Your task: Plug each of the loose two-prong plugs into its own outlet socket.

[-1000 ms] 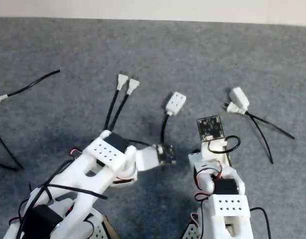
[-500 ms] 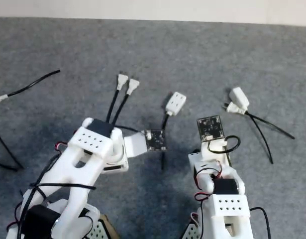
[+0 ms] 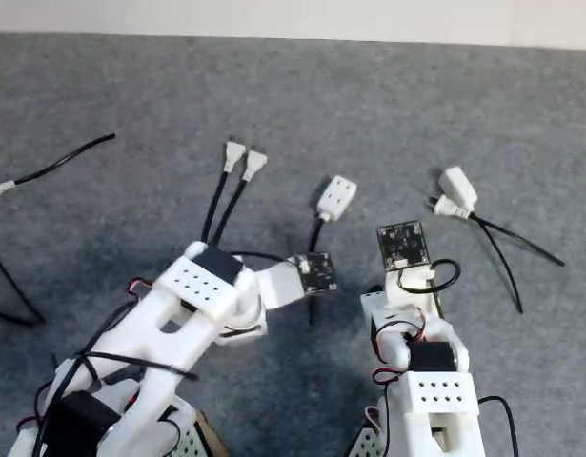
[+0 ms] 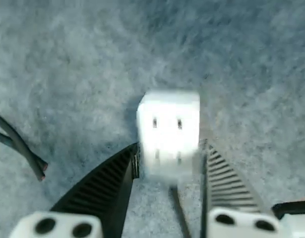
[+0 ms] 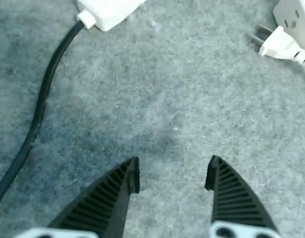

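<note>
A table [image 3: 102,86] covered in grey, carpet-like fabric, seen from above. Near the middle lies a small white plug [image 3: 233,152], with a second plug [image 3: 255,164] just beside it; each trails a black cord. To their right lies a white socket block [image 3: 336,197] on its own black lead [image 3: 314,243]. Further right, another white socket [image 3: 457,183] lies with a two-prong plug [image 3: 445,207] just beside it, prongs not pushed in, and thin black wires [image 3: 502,246] trailing off. At the far left, a loose black cable [image 3: 64,164] crosses the fabric.
</note>
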`<state>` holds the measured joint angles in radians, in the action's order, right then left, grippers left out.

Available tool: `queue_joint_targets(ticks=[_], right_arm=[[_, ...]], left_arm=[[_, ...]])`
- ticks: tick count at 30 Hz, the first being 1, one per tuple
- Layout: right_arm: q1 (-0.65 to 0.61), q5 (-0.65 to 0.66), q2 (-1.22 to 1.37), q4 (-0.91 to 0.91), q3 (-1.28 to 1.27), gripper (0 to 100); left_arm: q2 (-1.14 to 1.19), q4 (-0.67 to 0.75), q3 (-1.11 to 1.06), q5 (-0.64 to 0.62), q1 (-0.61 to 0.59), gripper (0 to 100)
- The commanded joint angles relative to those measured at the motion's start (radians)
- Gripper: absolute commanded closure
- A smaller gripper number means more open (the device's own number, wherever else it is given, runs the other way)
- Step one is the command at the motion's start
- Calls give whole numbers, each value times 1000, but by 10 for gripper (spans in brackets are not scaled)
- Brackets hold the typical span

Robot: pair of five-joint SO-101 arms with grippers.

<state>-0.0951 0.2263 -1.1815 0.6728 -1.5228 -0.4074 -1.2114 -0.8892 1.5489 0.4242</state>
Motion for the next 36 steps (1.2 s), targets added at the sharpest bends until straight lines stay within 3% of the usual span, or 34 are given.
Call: queue_joint_targets(ticks=[1,6,12,20,24,31,36], right_arm=[[-12,-8,10,-19,5,782],[-12,-8,10,-19,5,782],[-12,-8,12,-19,5,782],[-12,-8,12,-19,5,782],[-12,-6,13,-13,5,782],[-8,23,16,124,165,782],[101,117,124,137,453,782]], left_arm=[[-28,14,8,-15,4,796],[-30,12,50,-21,-2,853],[-30,12,185,-63,-77,854],[-30,-46,262,-114,-84,856],[-22,97,325,-420,-177,857],[-21,255,341,-1246,-426,856],[-21,460,176,-1596,-549,856]])
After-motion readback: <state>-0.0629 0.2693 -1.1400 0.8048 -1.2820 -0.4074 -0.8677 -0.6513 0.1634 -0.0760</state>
